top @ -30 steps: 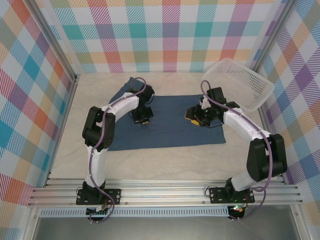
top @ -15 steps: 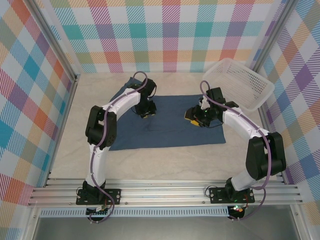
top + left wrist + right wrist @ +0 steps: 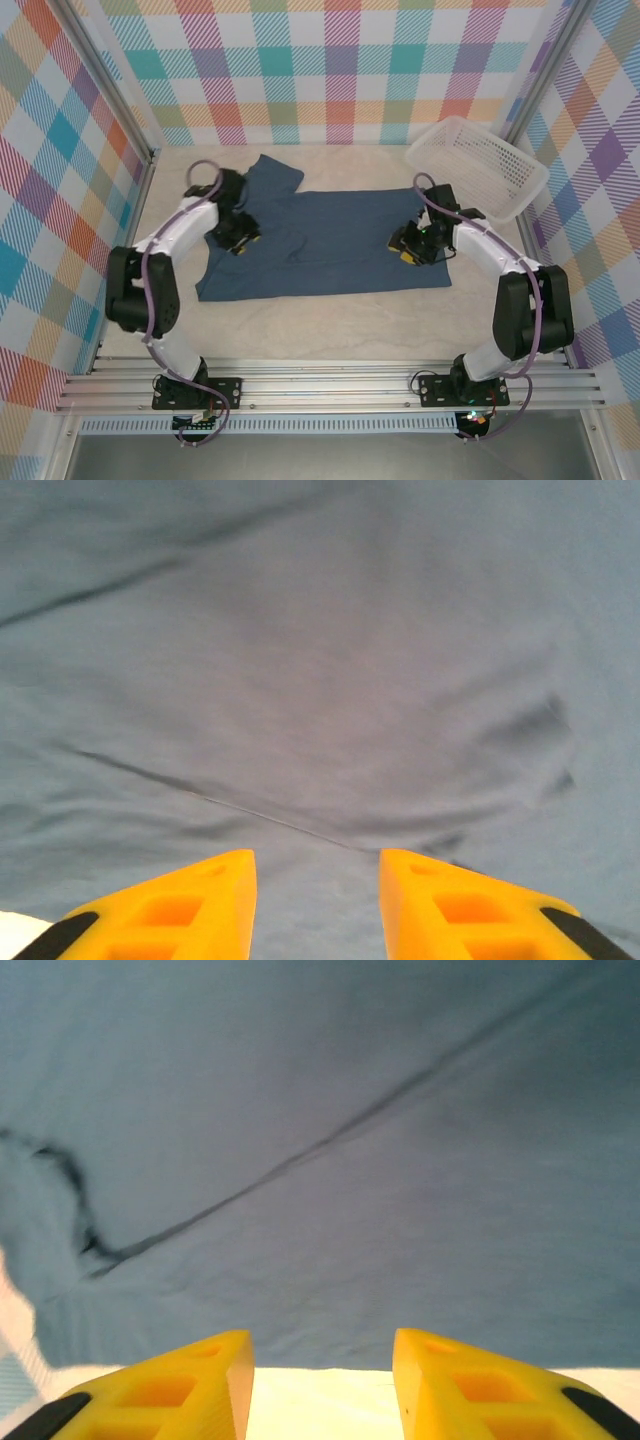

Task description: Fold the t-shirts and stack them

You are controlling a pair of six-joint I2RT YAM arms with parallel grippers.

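The dark navy t-shirt (image 3: 330,245) lies spread flat across the middle of the table, one sleeve (image 3: 272,172) pointing to the far wall. My left gripper (image 3: 242,240) hovers low over the shirt's left part. Its yellow fingers (image 3: 200,900) are apart, with wrinkled cloth (image 3: 320,680) lying flat beneath them and nothing held; the left gripper (image 3: 317,870) is open. My right gripper (image 3: 405,254) is over the shirt's right part. The right gripper (image 3: 320,1350) is open, with cloth beneath the fingers.
A white mesh basket (image 3: 480,165) leans tilted in the far right corner, close to my right arm's elbow. Checked walls enclose the table on three sides. Bare table (image 3: 330,330) runs between the shirt and the arm bases.
My left gripper has opened and swung from the shirt's middle to its left side. The shirt's left part now spreads further left. My right gripper has shifted slightly right and nearer.
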